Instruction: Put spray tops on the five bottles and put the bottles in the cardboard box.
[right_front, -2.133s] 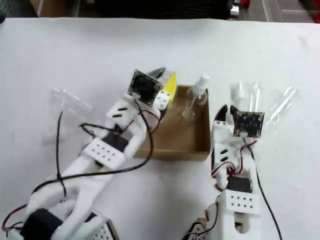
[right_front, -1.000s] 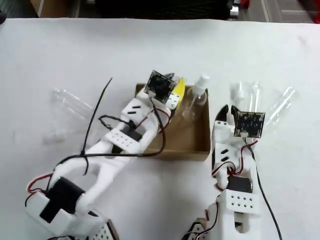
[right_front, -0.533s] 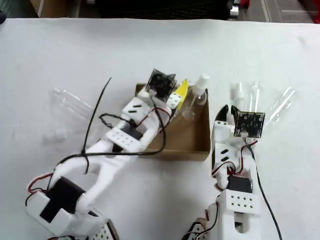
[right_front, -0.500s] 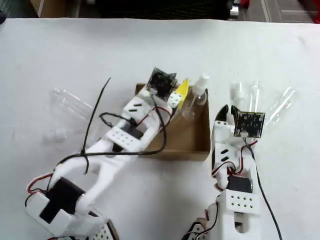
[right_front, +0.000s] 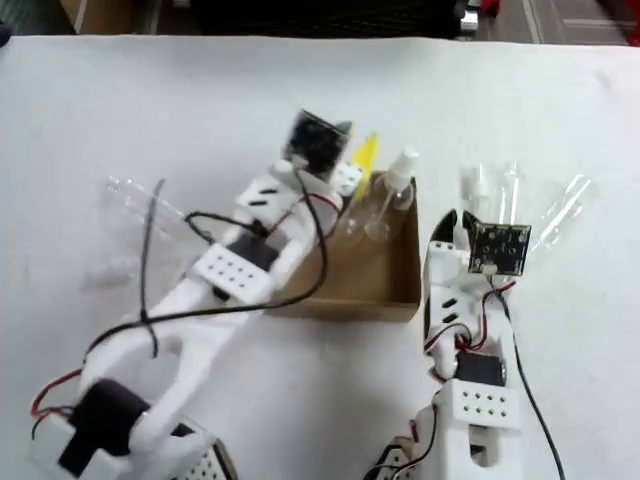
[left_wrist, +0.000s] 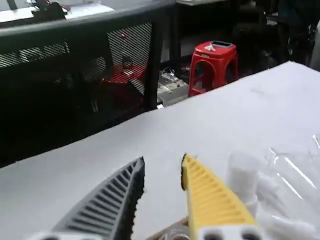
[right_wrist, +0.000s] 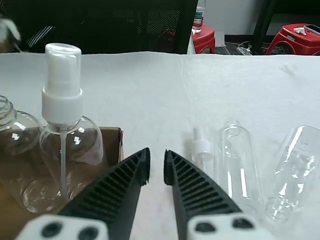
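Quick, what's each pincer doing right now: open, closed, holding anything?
Left pincer: open, nothing between its fingers.
Right pincer: open only a little, holding nothing.

A white table (right_front: 180, 90) spans the scene. Beyond its far edge stand a red stool (left_wrist: 214, 62) and, to its left, a black mesh panel (left_wrist: 65, 60).

I am reading no text, number or sign anywhere. The cardboard box (right_front: 370, 300) is showing me plain brown walls, the capped bottle (right_wrist: 70, 145) is carrying no label, and a label on a far bottle (right_wrist: 200, 14) behind the table (right_wrist: 150, 75) is too small to read.
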